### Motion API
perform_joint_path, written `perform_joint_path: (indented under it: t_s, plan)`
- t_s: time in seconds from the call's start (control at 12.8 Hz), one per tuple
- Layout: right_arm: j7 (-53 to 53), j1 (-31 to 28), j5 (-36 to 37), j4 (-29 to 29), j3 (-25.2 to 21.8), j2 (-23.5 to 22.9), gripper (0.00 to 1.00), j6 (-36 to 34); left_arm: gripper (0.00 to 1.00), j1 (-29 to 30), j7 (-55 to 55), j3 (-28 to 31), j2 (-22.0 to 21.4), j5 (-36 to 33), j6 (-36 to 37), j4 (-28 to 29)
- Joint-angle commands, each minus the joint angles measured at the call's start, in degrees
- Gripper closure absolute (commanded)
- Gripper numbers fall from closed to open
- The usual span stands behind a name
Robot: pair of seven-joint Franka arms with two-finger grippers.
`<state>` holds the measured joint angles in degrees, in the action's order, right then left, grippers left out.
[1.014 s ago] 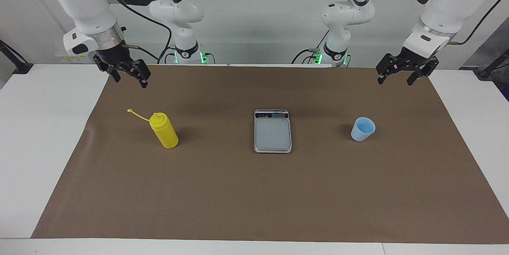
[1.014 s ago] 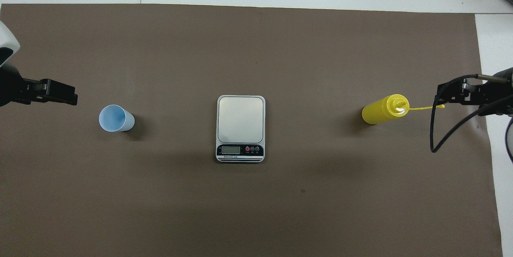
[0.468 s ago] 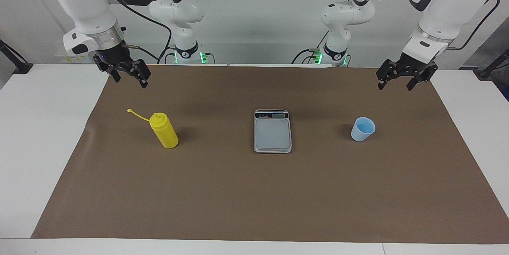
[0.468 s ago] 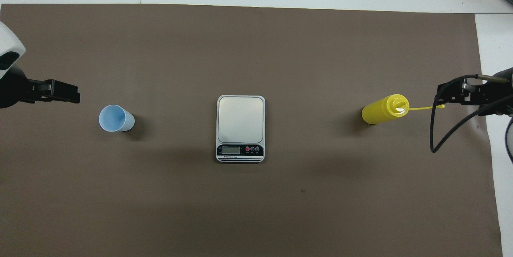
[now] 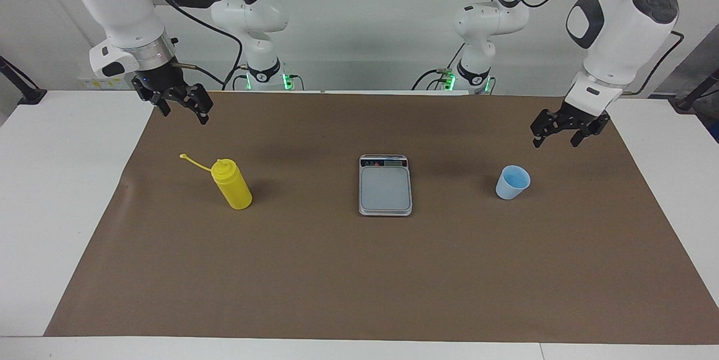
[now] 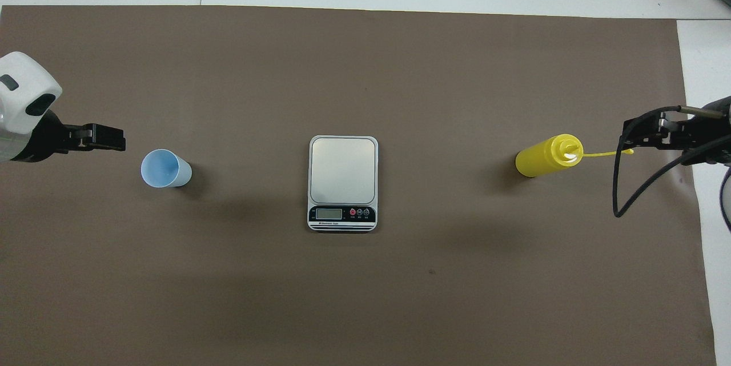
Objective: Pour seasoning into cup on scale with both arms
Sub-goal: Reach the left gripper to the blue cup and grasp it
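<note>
Both hands up, nothing held; bottle, scale, cup set in a row on mat.

Seasoning bottle (image 5: 232, 185) upright on brown mat (image 5: 359, 270) twd right arm's end of bench (image 5: 56, 191), tethered cap (image 5: 183, 156) off, trailing outward. Scale (image 5: 385, 185) mid-mat, plate bare, display strip on edge nearest robots. Cup (image 5: 512, 182) upright, apart from scale, twd left arm's end. Left hand (image 5: 553, 135) in air over mat just beside cup, fingers spread wide, empty. Right hand (image 5: 181, 108) raised over mat edge near bottle, fingers apart, empty, not touching bottle.
</note>
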<state>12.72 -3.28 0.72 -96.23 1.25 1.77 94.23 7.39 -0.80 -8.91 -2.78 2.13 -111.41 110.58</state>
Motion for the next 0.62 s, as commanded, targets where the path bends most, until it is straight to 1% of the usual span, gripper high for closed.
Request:
perform_joint_path:
  t_s: [0.0,0.16,0.23,0.31,0.55]
  plan:
    - [-0.9,-0.5,-0.2,-0.8,0.2,1.0,0.0,-0.4,0.0,1.7,-1.8,-0.3,-0.2,0.6,-7.7,7.1]
    - [-0.9,-0.5,-0.2,-0.7,0.2,0.9,0.0,-0.4,0.0,1.7,-5.3,-0.4,0.0,0.6,-13.0,12.4]
    - [-0.9,-0.5,-0.2,-0.8,0.2,0.9,0.0,-0.4,0.0,1.6,-6.2,-0.4,0.4,0.6,-17.0,15.1]
    - [-0.9,-0.5,-0.2,-0.7,0.2,0.9,0.0,-0.4,0.0,1.6,-6.6,-0.4,0.2,0.7,-19.4,17.5]
    - [-0.9,-0.5,-0.2,-0.8,0.2,1.0,0.0,-0.4,0.0,1.6,-7.5,-0.4,0.8,0.9,-20.3,19.4]
